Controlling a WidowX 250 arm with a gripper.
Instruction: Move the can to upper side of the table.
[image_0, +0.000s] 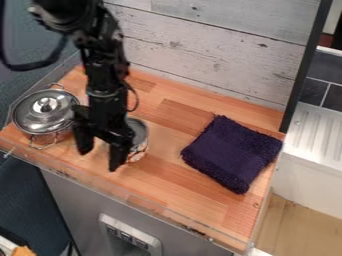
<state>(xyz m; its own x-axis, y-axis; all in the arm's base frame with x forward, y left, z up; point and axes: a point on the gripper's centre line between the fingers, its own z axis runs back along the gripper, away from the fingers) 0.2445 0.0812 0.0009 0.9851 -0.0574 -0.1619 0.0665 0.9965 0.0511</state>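
Flanking the spread hand (100, 158), a can (139, 135), a lidded pot (44, 118)

"Please, which colours are around you?"
"My gripper (100, 159) is black, and the cloth (232, 152) is of dark purple colour."
"And the can (139, 134)?"
"It is grey on top, paler on its side. The pot (41, 119) is silver."
"Are there patterns?"
"Yes, the table (170, 172) has orange-brown strips, lighter and darker; the whitish-grey wall boards (214, 47) have dark knots."
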